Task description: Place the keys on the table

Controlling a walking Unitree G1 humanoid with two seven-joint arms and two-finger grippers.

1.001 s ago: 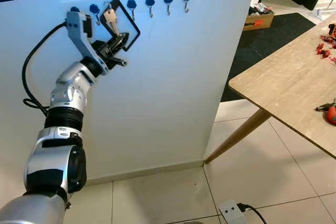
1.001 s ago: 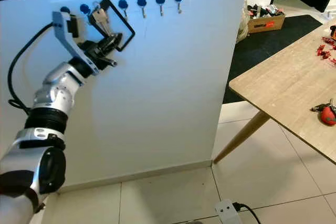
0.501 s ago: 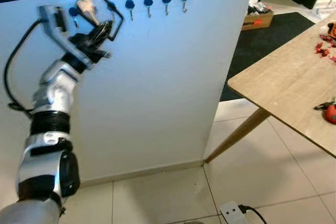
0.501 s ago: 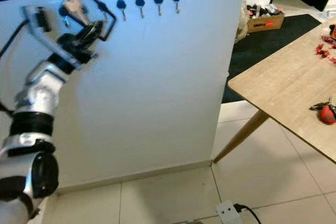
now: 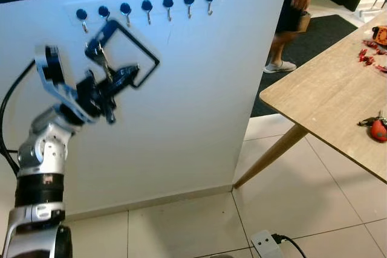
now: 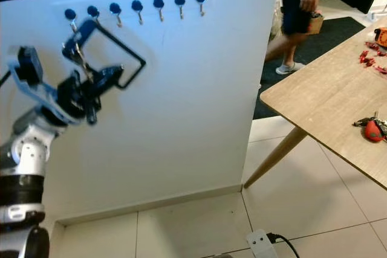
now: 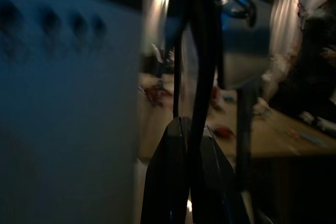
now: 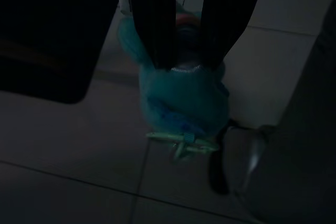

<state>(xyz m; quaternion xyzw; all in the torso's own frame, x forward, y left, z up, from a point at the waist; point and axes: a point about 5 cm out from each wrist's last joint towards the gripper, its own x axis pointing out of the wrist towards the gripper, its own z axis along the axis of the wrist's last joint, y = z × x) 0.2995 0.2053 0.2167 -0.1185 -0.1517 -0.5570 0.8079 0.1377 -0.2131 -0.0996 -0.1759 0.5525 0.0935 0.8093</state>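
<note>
Wooden table [image 5: 326, 98] right | left hand [image 5: 124, 77] clamps keys [image 5: 103, 58] | person [image 5: 290, 16] beyond

Hooks [image 5: 146, 6] on wall [image 5: 193, 107] — table [image 5: 326, 98] right.

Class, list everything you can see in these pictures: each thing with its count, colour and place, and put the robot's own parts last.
Hooks: seven, blue knobs, in a row high on the white wall.
Keys: one bunch on a black loop, silver, held off the hooks in front of the wall.
Table: one, light wood, on the robot's right.
Red-handled tool: one, on the table near its right edge.
Small red pieces: several, at the table's far end.
Power strip: one, white, on the floor tiles.
Person: one, walking on the dark mat beyond the wall.
Teal toy: one, in the right claw.
Left claw: black, shut on the keys' loop.
Right claw: black, holding the teal toy.
</note>
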